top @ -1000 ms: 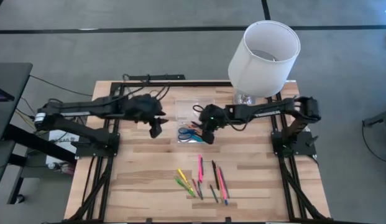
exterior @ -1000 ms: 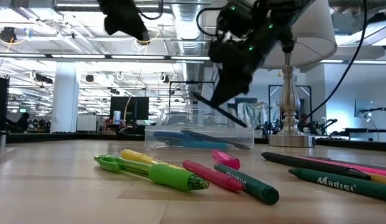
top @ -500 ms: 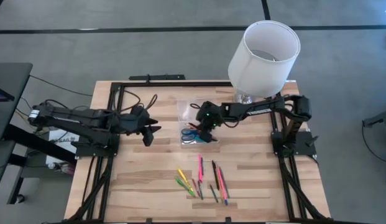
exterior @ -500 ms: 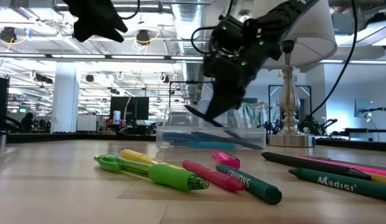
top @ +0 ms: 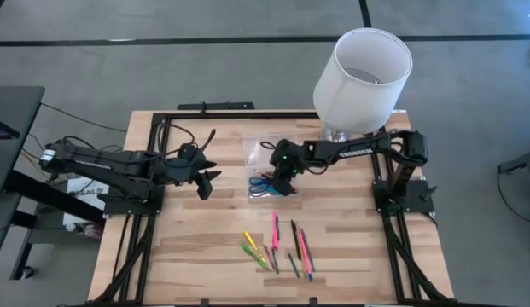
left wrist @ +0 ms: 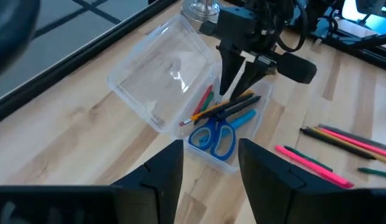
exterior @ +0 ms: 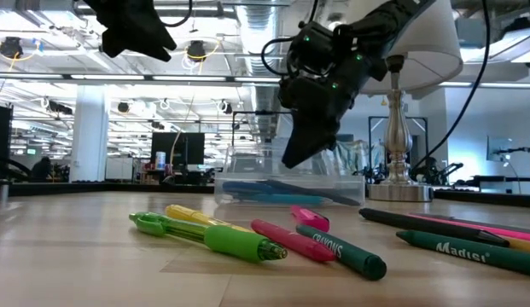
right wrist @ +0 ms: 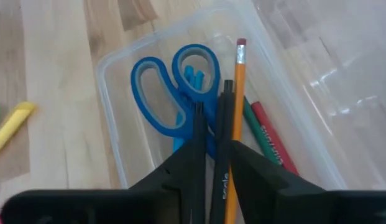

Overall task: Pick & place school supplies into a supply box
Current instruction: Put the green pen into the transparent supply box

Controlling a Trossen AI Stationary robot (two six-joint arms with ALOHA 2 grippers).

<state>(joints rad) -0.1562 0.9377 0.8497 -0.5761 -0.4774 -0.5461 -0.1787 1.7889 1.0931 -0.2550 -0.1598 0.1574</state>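
Observation:
The clear supply box (top: 266, 170) stands at the middle of the table, its lid (left wrist: 160, 74) laid open on the far side. In it lie blue scissors (right wrist: 171, 93), an orange pencil (right wrist: 238, 99), crayons and a black pen (right wrist: 224, 124). My right gripper (left wrist: 235, 90) hangs open just over the box. Its fingers point down, one on either side of the black pen; I cannot tell whether they touch it. My left gripper (top: 204, 182) hovers open above bare table, left of the box. More pens and crayons (top: 277, 243) lie loose near the front edge.
A white lampshade (top: 363, 72) on a chrome base (exterior: 407, 183) stands at the far right corner, close behind the right arm. The loose supplies (exterior: 247, 239) lie in a row between the box and the near edge. Bare wood shows left of the box.
My right gripper went down into the supply box with the black pen slanting below it, then opened; the pen now lies in the box. My left gripper drew back toward the table's left edge and sank a little, then kept still.

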